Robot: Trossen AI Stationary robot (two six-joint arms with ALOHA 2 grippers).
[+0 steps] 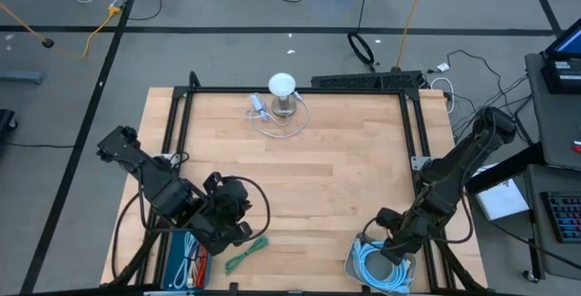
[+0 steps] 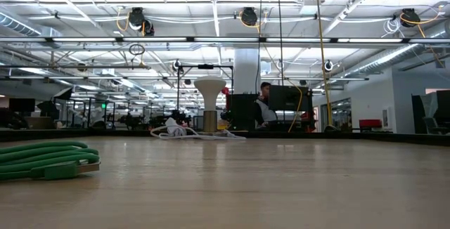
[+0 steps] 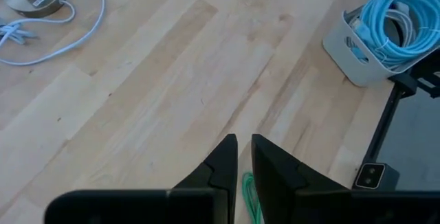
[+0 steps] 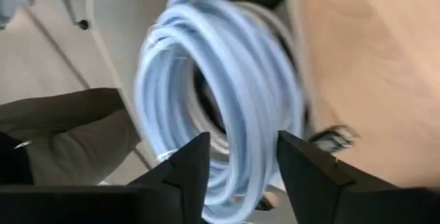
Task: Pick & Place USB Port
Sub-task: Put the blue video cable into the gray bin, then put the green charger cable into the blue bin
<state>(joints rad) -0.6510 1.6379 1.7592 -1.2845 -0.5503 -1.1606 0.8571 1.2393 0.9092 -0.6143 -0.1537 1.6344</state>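
1. Wooden desk (image 1: 336,178), pale planks inside a black frame, fills the overhead view, with both dark arms reaching in from its near corners.
2. Left arm lies over the near left corner; its pincer (image 3: 243,157) hangs above bare wood, the fingers almost pressed together with only a slim gap and nothing between them.
3. Right arm bends down over the near right corner; its pincer (image 4: 242,157) stands spread directly above a coil of light blue cable (image 4: 227,93), one finger either side of the loops without pinching them.
4. Grey bin (image 3: 344,52) at the near right corner holds that blue coil, which fills it to the rim.
5. White lamp (image 1: 282,92) stands at the middle of the far edge, a white cord (image 1: 272,125) looped around its base.
6. Green cable (image 1: 246,255) lies coiled on the wood near the left pincer, beside a tray of bundled cords (image 1: 191,261) at the near left edge.
7. Seated person (image 2: 264,106) shows at a monitor in the room beyond the desk.
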